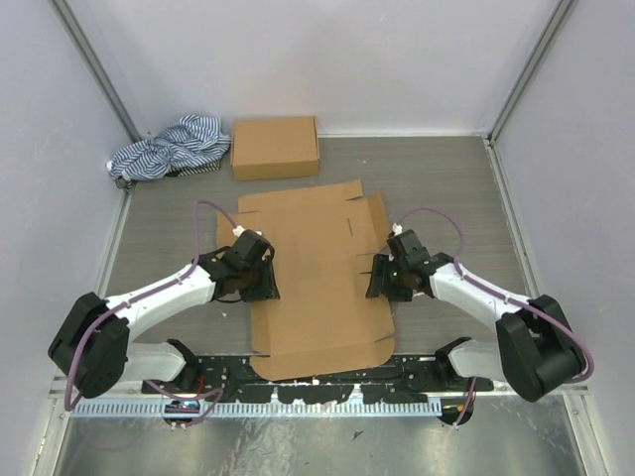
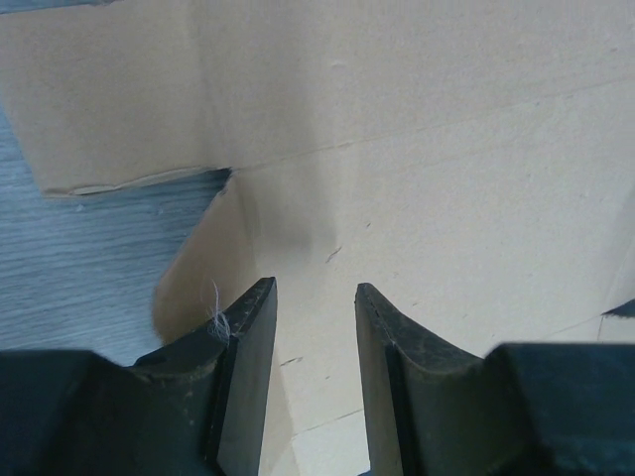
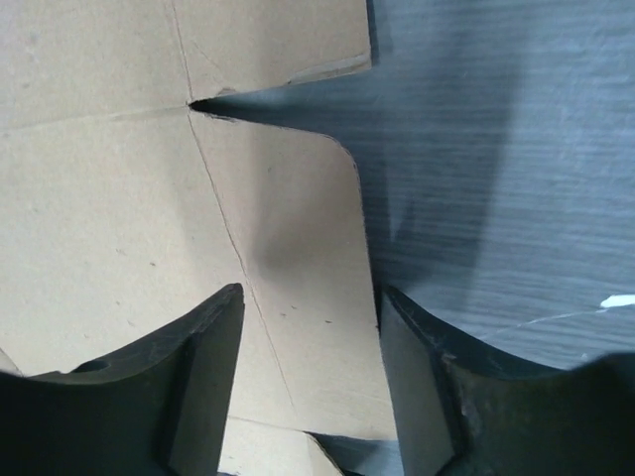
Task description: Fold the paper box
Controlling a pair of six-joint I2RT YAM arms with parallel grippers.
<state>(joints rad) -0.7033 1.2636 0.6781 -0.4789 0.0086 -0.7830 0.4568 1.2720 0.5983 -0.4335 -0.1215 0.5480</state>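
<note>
Two pairs of jaws, both parted, neither clamped on anything.

Right gripper (image 3: 303,387): moderately wide gap, with a round-cornered side flap (image 3: 298,238) lying in it. Flap's outer edge just beside the outer finger (image 3: 427,387), a crease line running toward the inner finger (image 3: 189,387). Bare grey table (image 3: 516,198) beyond the outer finger.

Left gripper (image 2: 316,377): narrower gap, roughly half open, plain cardboard showing through it, no visible pinch. Another flap edge just outside its outer finger; flat or slightly lifted, cannot tell. A notch in the sheet ahead of the tips, toward that same side.

Between the two grippers: paper box blank (image 1: 317,288), unfolded and spread flat, left gripper on its left margin, right gripper on its right margin.

Judged step: the opening one, taking hold of the side flaps for a first fold along the creases. No wall standing yet. Next move, probably: nip each flap edge without crushing it, then raise both inward together with the centre panel kept down. Risk of the whole sheet sliding or lifting instead of bending.

Well beyond the fingertips: a closed cardboard box (image 1: 275,147), contents hidden. Just beside it, a crumpled striped cloth (image 1: 169,147). Blank itself not yet a container, nothing in it.
</note>
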